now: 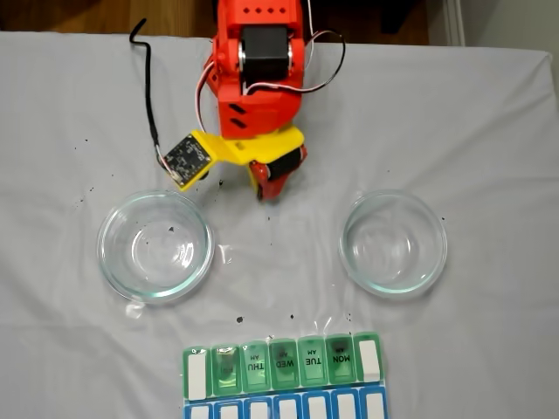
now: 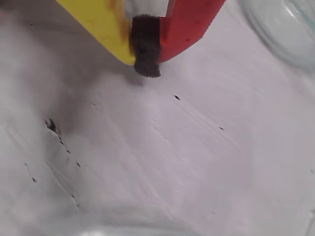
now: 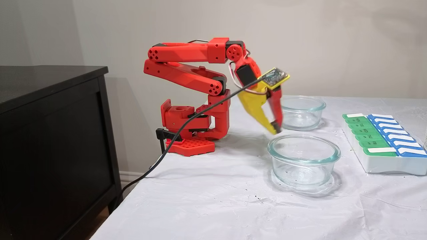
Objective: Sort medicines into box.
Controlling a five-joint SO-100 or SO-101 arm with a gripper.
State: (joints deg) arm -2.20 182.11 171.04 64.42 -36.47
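My gripper (image 1: 259, 194) hangs just above the white cloth between the two glass dishes, on the arm's side of them. In the wrist view the gripper (image 2: 146, 65) is shut, its yellow and red fingers pressed on their black foam pad, with nothing held. From the side, the gripper (image 3: 275, 128) points down behind the near dish. The box (image 1: 312, 362) lies at the front edge, green day lids down over a blue row; the box (image 3: 387, 165) is at the right in the side view. The medicines are out of view.
A round glass dish (image 1: 105, 253) sits left and another glass dish (image 1: 441, 249) right, both looking empty. A black cable (image 1: 148, 96) trails over the cloth by the arm. Small dark specks (image 2: 51, 125) dot the cloth. A dark cabinet (image 3: 50, 133) stands beside the table.
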